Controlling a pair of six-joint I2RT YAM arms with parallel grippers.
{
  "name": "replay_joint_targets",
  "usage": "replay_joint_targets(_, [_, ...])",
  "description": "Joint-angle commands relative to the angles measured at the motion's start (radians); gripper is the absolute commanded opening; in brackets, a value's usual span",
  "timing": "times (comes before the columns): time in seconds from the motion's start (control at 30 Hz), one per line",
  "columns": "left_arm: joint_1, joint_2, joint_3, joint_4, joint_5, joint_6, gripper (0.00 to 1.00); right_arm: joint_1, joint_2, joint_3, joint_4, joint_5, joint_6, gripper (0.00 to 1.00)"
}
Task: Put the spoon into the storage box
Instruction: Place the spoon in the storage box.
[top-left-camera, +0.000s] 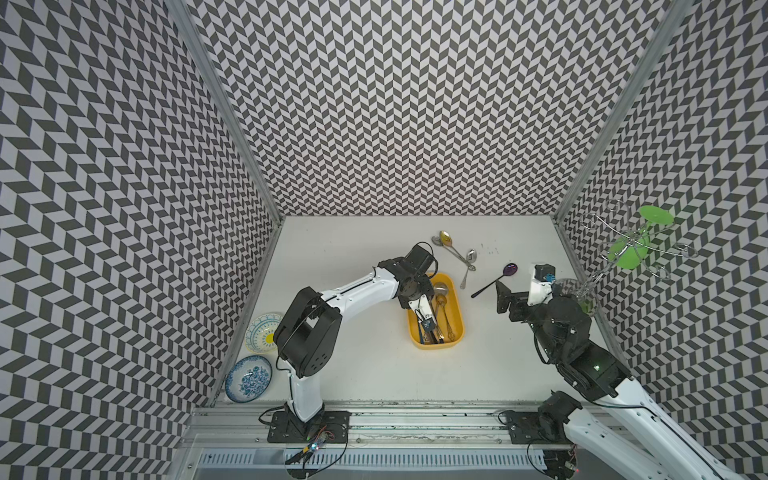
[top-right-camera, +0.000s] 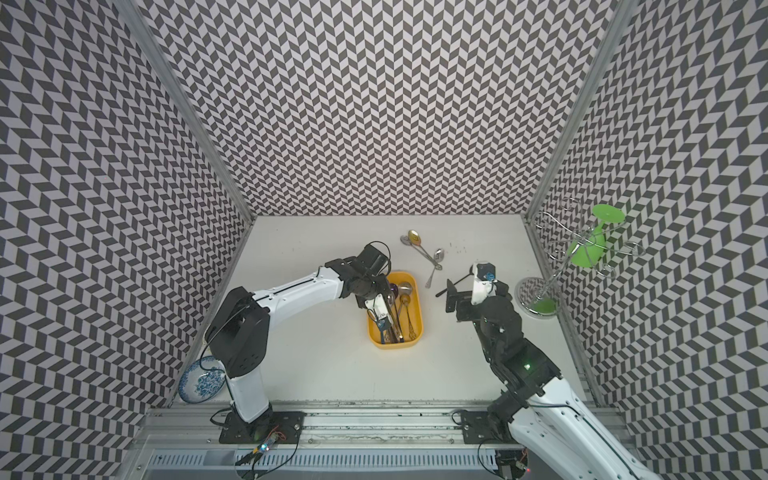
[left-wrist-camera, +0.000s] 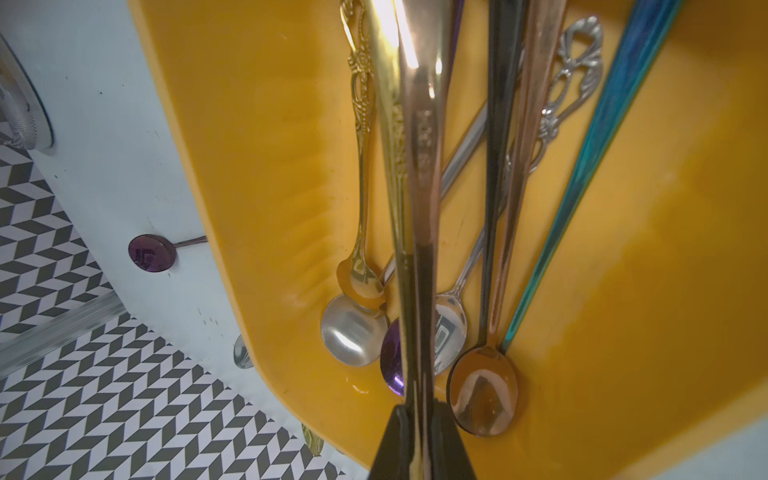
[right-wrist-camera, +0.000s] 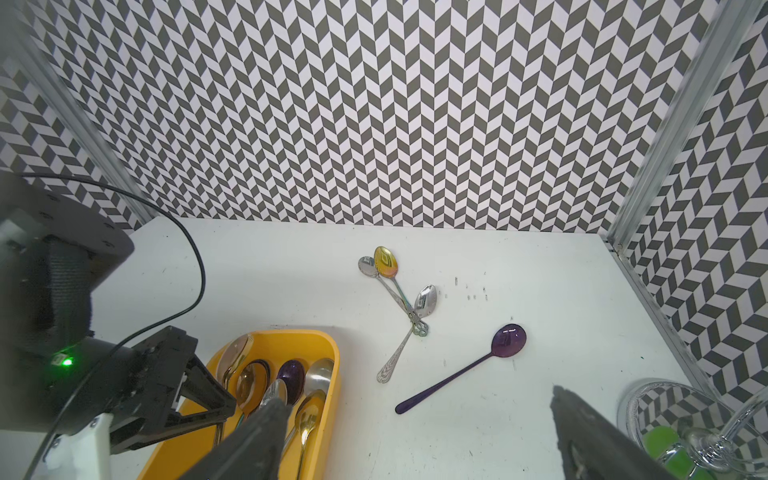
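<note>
Closest to the lens in the left wrist view is the left gripper (left-wrist-camera: 419, 419), its black fingers pinched tight on the handle of a shiny spoon (left-wrist-camera: 422, 187), so that one isn't let go yet. Right underneath the fingers is the storage box (left-wrist-camera: 270, 145), the yellow tub. A pile of other spoons (left-wrist-camera: 482, 382) already lies lengthwise in it, bowls bunched at the end nearest the fingertips. The held spoon runs along the same line as the pile, which I'd guess is on purpose. The box looks barely longer than a spoon, so crosswise it would just hang up on the rim. I can't tell whether it's resting on the pile or hovering just above it. My guess is all that's left for this one is to open up and back out. The right gripper (right-wrist-camera: 417, 397) has its jaws spread wide with nothing between them, off to the side of the box. The purple spoon (right-wrist-camera: 457, 374) lies on the table (right-wrist-camera: 540, 270) just ahead of its fingertips, and three more spoons (right-wrist-camera: 399, 299) are crossed in a heap farther out in front. It reads to me like it's lined up for the next pick.
</note>
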Motion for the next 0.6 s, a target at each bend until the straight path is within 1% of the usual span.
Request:
replay_joint_targets(0.0, [-0.005, 0.002, -0.017, 0.033, 0.031, 0.340, 0.00, 0.006, -0.014, -0.008, 0.046, 0.020, -0.001, 1.00])
replay_joint_targets(0.1, [-0.008, 0.001, -0.031, 0.048, 0.034, 0.345, 0.00, 0.007, -0.009, -0.005, 0.044, -0.006, -0.004, 1.00])
replay_joint_targets(0.17, [-0.011, 0.001, -0.041, 0.064, 0.034, 0.332, 0.00, 0.009, -0.017, -0.008, 0.042, 0.013, 0.000, 1.00])
replay_joint_targets(0.2, [-0.012, -0.005, -0.050, 0.079, 0.036, 0.321, 0.10, 0.008, -0.018, -0.008, 0.043, 0.022, 0.001, 1.00])
replay_joint_targets(0.23, [-0.012, -0.013, -0.056, 0.091, 0.045, 0.308, 0.24, 0.007, -0.018, -0.008, 0.047, 0.017, -0.001, 1.00])
replay_joint_targets(0.3, [-0.011, -0.027, -0.052, 0.101, 0.068, 0.280, 0.45, 0.009, -0.013, -0.006, 0.047, -0.004, -0.003, 1.00])
replay_joint_targets(0.33, [-0.012, -0.035, -0.045, 0.102, 0.070, 0.270, 0.55, 0.008, -0.014, -0.007, 0.045, -0.004, -0.002, 1.00])
replay_joint_targets(0.37, [-0.011, -0.042, -0.036, 0.100, 0.072, 0.263, 0.60, 0.008, -0.017, -0.007, 0.044, 0.004, -0.001, 1.00])
replay_joint_targets(0.4, [-0.011, -0.046, -0.019, 0.093, 0.074, 0.245, 0.68, 0.008, -0.018, -0.008, 0.044, 0.017, 0.000, 1.00])
replay_joint_targets(0.47, [-0.012, -0.053, 0.021, 0.077, 0.079, 0.214, 0.73, 0.008, -0.015, -0.008, 0.046, 0.014, -0.001, 1.00])
replay_joint_targets(0.57, [-0.011, -0.071, 0.054, 0.083, 0.080, 0.168, 0.75, 0.009, -0.010, -0.007, 0.045, -0.006, -0.004, 1.00])
